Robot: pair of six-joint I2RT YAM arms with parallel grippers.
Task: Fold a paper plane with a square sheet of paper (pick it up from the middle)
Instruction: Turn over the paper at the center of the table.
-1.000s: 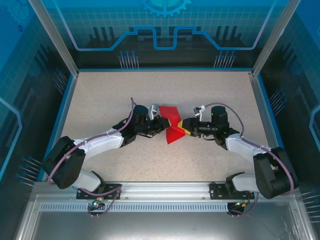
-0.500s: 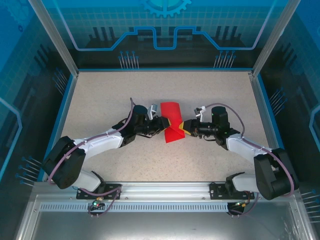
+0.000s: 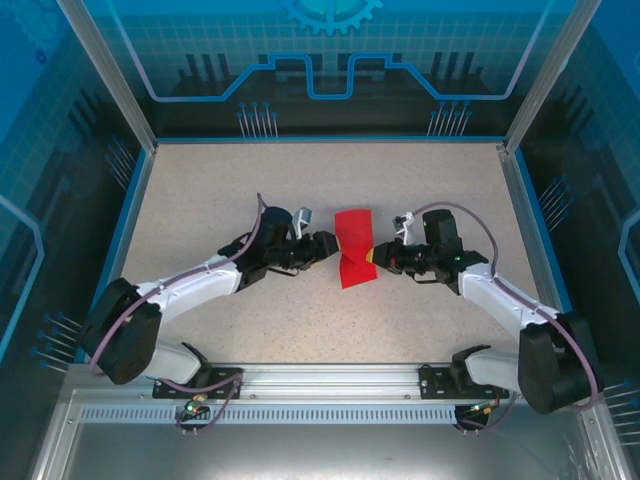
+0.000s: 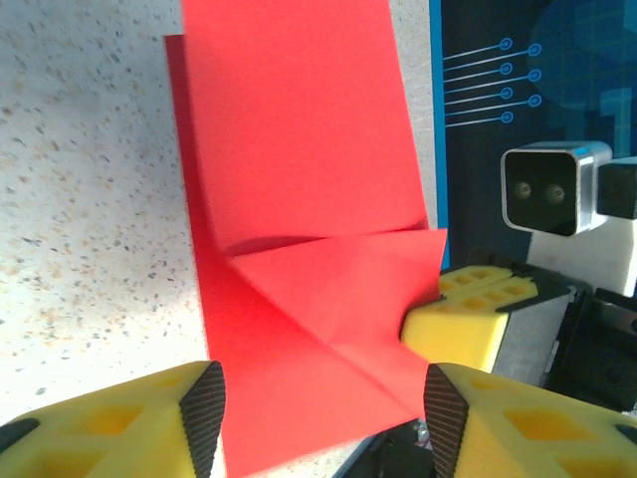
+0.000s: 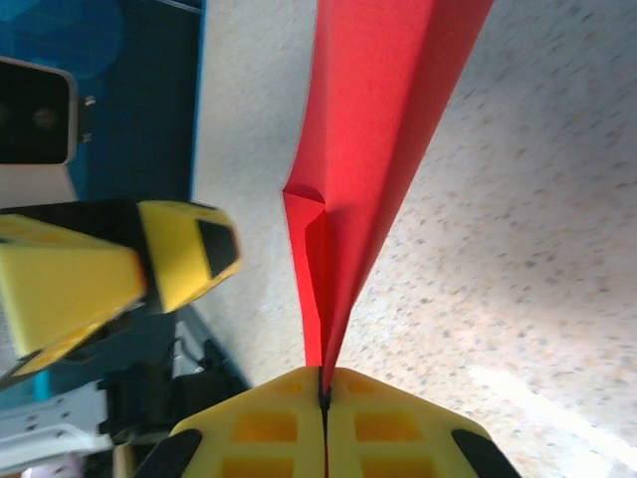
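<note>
A: Handover just done. The left gripper (image 3: 322, 247) has let go. Its jaws stand apart with nothing gripped between the pads, and it sits just left of the square sheet of paper (image 3: 353, 247), its fingertips reaching the sheet's left edge.

B: Agreed. From the left wrist the sheet lies ahead of the spread fingers (image 4: 204, 398), not pinched. The other side?

A: The right gripper (image 3: 376, 256) is clamped tight on the sheet's right edge. In the right wrist view both yellow jaws are pressed together and red paper comes straight out of the seam.

B: State of the sheet?

A: Partly folded, no dart yet. There is one diagonal fold across its near end, and the far half is a plain rectangle. It sits between the two grippers. Whether any of it rests on the table beneath, I cannot tell from above.

B: Against a second ago?

A: Then both grippers met at the sheet, the left one touching its left edge. Since then the left has opened, the right has closed down on its edge, and the sheet has drifted slightly rightward.

B: Meaning?

A: My reading is that one crease is finished and the grip has passed to the right arm. Most folds remain. The left arm looks free to take a fresh hold. A one-sided pinch on thin paper may let it droop or twist.
</note>
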